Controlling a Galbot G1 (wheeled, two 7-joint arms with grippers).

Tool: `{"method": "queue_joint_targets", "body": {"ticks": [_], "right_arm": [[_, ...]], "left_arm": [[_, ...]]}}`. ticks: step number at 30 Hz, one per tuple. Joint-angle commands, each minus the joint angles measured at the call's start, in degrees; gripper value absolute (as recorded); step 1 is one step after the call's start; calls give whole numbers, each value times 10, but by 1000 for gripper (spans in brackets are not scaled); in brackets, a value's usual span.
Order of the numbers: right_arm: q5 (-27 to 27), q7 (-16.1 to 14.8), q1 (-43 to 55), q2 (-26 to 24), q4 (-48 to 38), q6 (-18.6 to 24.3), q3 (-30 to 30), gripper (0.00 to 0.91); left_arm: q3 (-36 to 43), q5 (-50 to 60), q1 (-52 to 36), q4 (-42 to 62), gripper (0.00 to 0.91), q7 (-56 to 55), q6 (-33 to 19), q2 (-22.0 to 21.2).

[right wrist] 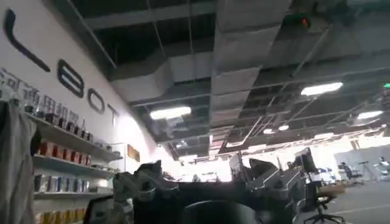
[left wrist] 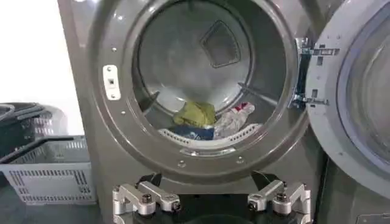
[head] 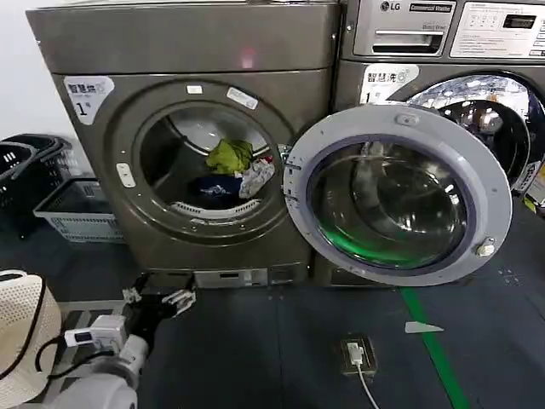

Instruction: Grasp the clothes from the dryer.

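Note:
The bronze-grey dryer [head: 187, 51] stands with its grey-rimmed glass door [head: 396, 194] swung open to the right. In the drum lie the clothes: a yellow-green piece [head: 230, 155], a dark navy one [head: 213, 189] and a white one with red marks [head: 256, 177]. My left gripper [head: 158, 301] hangs low in front of the dryer's base, open and empty. In the left wrist view the left gripper [left wrist: 211, 204] sits below the porthole, and the clothes [left wrist: 195, 114] lie deep in the drum [left wrist: 183, 55]. My right gripper [right wrist: 210, 189] points up at a ceiling, open, holding nothing.
Left of the dryer stand a grey plastic basket [head: 72, 209] and a black basket [head: 25, 158]. An LG machine [head: 443, 51] stands behind the open door. On the dark floor are a socket box with cable [head: 358, 354] and a green line [head: 434, 349].

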Motion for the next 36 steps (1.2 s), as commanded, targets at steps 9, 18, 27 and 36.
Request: {"method": "queue_joint_targets", "body": {"ticks": [9, 18, 27, 36], "right_arm": [[2, 1, -4, -2, -5, 3, 6, 907], [2, 1, -3, 0, -3, 2, 5, 907], [2, 1, -2, -2, -3, 3, 2, 907], [1, 1, 6, -1, 0, 2, -6, 907]], "left_arm": [[0, 1, -1, 0, 907, 1, 28, 0], [-2, 0, 0, -2, 907, 2, 28, 0], [-1, 0, 0, -2, 907, 1, 28, 0], [-1, 1, -3, 0, 907, 1, 28, 1]]}}
